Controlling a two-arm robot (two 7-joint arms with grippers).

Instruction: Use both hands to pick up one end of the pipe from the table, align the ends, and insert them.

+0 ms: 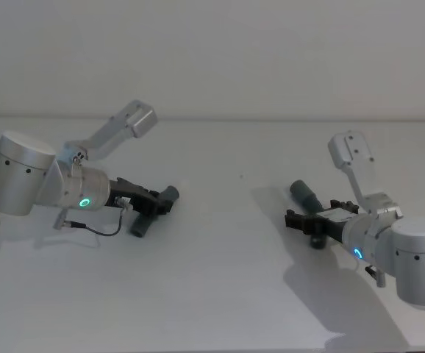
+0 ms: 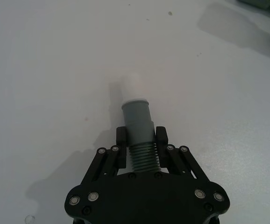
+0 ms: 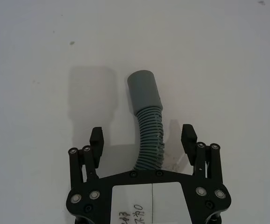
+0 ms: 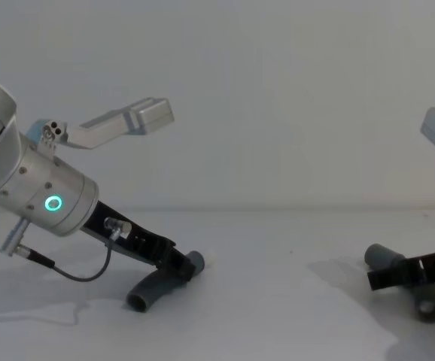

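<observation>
**Two-arm hose pickup: risks and geometry.** The right end effector (image 3: 142,136) stands wide open astride the right hose piece (image 3: 150,140), which lies on the table (image 1: 220,294). The ribbed section runs between the fingers (image 3: 96,138), nearer one finger than the other, and the right cuff (image 3: 145,91) projects forward past the fingertips. If the fingers close from this offset, one is likely to meet the ribs first and push or roll the curved piece sideways. The grip would then land skewed, with the cuff pointing off the intended axis.

The left end effector (image 2: 141,140) is clamped narrowly on the left hose piece (image 2: 142,154), just where the ribs meet the left cuff (image 2: 136,116), which juts ahead of it. In the chest view the ribbed tail (image 4: 144,293) droops to the table. So forward a grip may get in the way of mating, and the flexible tail may drag on lifting. The two pieces lie well apart, so any angular error in either grip would probably carry into the alignment.
</observation>
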